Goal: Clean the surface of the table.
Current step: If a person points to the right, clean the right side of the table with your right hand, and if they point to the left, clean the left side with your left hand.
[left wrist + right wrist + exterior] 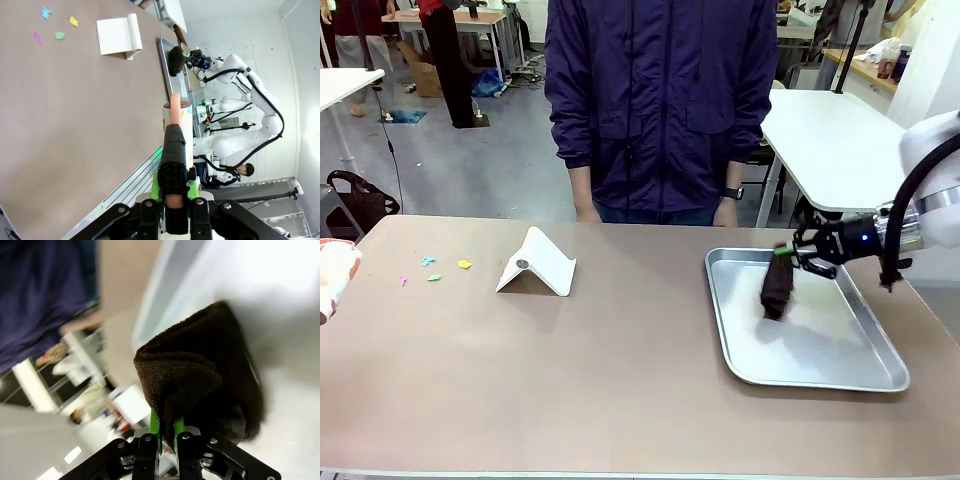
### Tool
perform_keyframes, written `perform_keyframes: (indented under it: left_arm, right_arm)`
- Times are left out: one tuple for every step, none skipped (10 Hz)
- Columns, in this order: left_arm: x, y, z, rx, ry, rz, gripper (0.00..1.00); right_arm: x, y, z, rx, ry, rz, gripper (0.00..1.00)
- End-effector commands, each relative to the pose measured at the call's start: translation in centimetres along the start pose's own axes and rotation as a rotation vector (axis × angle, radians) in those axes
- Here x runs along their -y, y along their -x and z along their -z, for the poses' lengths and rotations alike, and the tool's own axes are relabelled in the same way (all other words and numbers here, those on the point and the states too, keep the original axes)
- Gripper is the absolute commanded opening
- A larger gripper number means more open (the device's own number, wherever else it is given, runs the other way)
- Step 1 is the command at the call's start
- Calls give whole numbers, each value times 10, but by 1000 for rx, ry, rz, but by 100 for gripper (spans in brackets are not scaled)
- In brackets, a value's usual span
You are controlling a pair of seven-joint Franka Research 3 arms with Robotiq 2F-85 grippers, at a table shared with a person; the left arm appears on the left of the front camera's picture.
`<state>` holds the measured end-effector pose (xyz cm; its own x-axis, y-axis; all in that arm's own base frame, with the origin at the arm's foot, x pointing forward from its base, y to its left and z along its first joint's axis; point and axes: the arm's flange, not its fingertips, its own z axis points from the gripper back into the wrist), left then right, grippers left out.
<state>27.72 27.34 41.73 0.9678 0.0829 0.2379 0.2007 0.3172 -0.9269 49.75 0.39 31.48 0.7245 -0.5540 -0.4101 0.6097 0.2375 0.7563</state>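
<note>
While the right pincer [788, 255] clamps a dark brown cloth [778, 285] by its upper fold, the cloth hangs over the metal tray [820, 384] — probably gathered there so it can be carried out for wiping. The bench [620, 380] spreads below and to the left of that pincer, and the coloured paper scraps [465, 264] lie well apart from it, near the left end. The left pincer [173, 192] is closed on a dark, fuzzy-wrapped tool [175, 145] — its kind is unclear — held high over the bench top.
</note>
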Motion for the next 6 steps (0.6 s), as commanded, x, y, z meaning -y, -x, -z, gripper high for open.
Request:
perform_keyframes:
  left_arm:
    - [3,1,-1,-5,-1,7,0]
    - [3,1,-1,-5,-1,7,0]
    - [3,1,-1,-5,-1,7,0]
    - [3,1,-1,-5,-1,7,0]
    - [3,1,-1,-5,-1,7,0]
    - [3,1,-1,-5,-1,7,0]
  right_arm:
    - [7,-2,-7,-282,-317,17,12]
    - [3,1,-16,-449,-445,19,12]
    - [2,6,-29,-616,-554,-29,12]
    - [1,9,-41,-755,-602,-41,12]
    - [1,11,-55,-911,-629,-10,12]
    - [4,14,-75,-1032,-635,-7,12]
